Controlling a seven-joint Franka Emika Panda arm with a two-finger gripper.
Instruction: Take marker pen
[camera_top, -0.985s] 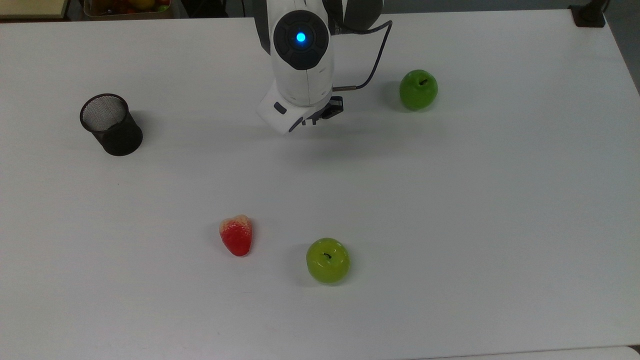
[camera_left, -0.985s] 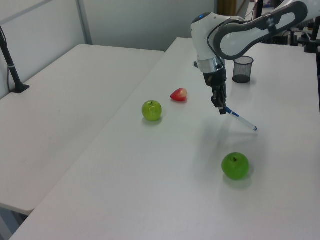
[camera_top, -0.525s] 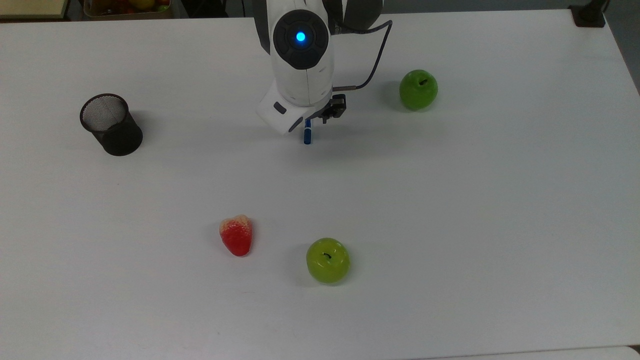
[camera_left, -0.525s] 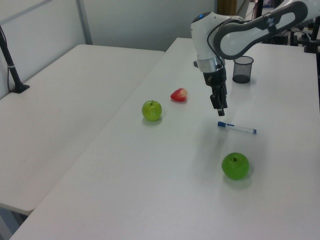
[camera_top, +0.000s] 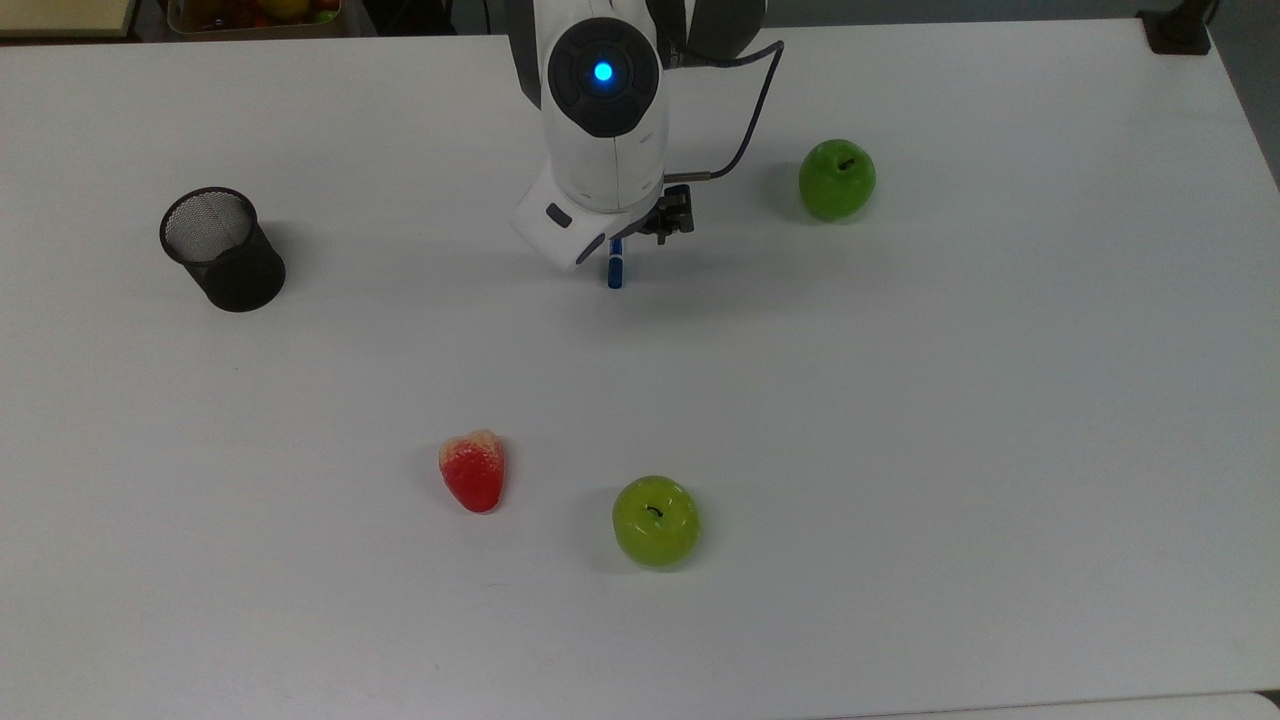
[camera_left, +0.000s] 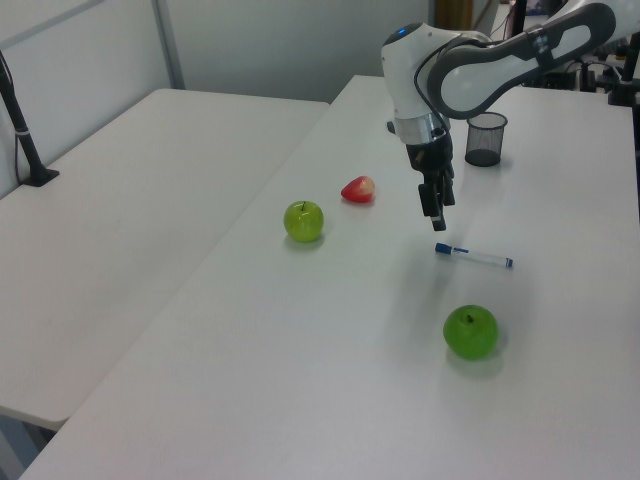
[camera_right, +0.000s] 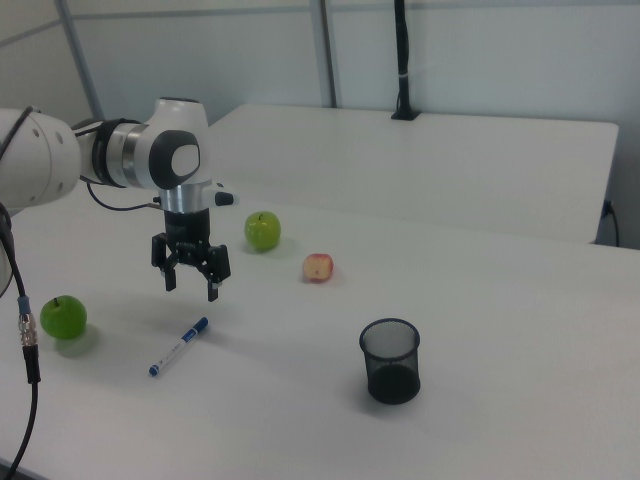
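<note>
Now | hand (camera_right: 190, 282): above the desk (camera_right: 300, 400), fingers spread, grasping nothing | marker pen (camera_right: 180, 346): flat on the desk just below the hand, apart from it | mesh cup (camera_right: 390, 360), strawberry (camera_right: 318, 267) and green apples (camera_right: 263, 230) lie apart.

marker pen (camera_top: 615, 270): barrel under arm, top view | bin (camera_top: 255, 14): cropped, top edge

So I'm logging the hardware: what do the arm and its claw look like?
The arm has glossy white rounded shells with dark grey joints and a round black cap bearing a blue light. A dark cable loops alongside. The claw is black.
</note>
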